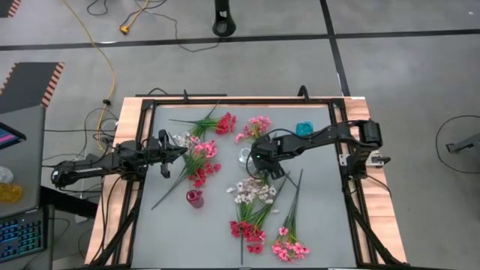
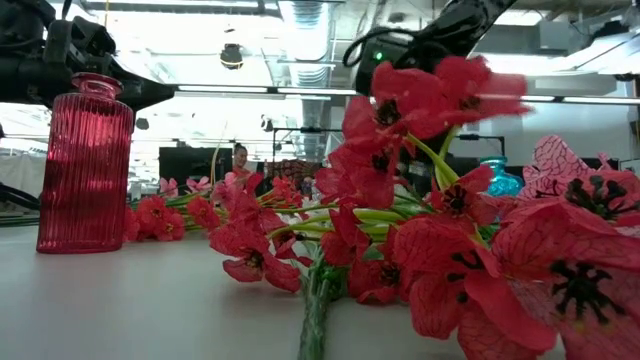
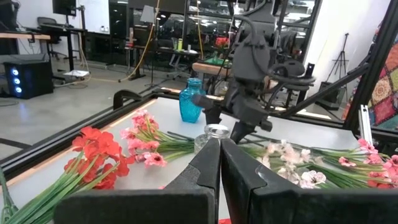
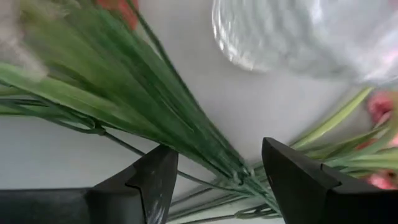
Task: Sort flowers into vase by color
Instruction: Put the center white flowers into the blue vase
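1. Right gripper (image 4: 211, 180) partly open, low over green stems of the flowers (image 4: 124, 99) mid-table, beside the clear vase (image 4: 298, 37).
2. Left gripper (image 3: 220, 163) pressed together, hovering near the left bunches.

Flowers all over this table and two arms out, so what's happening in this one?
Bunches of red, pink and white flowers lie loose on the table, with none in the red vase, the clear vase or the blue vase. The right gripper hangs open over a bundle of green stems beside the clear vase, apparently about to grasp. The left gripper is shut and empty near the left-side flowers.
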Robot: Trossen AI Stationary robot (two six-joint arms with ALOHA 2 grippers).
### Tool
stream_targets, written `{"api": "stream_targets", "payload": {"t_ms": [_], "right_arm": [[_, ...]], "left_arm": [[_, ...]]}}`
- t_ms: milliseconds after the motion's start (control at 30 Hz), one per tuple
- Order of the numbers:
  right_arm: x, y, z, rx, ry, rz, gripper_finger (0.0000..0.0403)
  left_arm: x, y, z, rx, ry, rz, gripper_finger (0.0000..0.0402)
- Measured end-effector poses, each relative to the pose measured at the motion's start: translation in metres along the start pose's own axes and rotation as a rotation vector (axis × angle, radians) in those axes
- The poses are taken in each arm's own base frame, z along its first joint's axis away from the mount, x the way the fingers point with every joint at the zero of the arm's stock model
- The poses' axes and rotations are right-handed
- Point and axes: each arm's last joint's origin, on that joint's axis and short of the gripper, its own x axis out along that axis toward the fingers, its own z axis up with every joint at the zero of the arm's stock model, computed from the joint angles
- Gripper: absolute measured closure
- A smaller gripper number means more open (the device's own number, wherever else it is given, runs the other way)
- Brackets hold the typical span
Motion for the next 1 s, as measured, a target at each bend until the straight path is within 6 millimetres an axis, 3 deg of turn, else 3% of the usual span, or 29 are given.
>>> {"api": "stream_targets", "payload": {"t_ms": [233, 700, 1000], "right_arm": [[0.0000, -0.0007, -0.0002, 0.003, 0.015, 0.008, 0.0176], [-0.0057, -0.0016, -0.0003, 0.004, 0.003, 0.001, 0.0329], [-0.0058, -0.0003, -0.0023, -0.001, 0.024, 0.013, 0.0376]], "left_arm": [[0.0000, 0.0000, 0.0001, -0.006, 0.000, 0.000, 0.0401], [0.0000, 0.0000, 0.0000, -0.008, 0.000, 0.000, 0.0401], [0.0000, 0.0000, 0.0000, -0.007, 0.000, 0.001, 0.0401]]}}
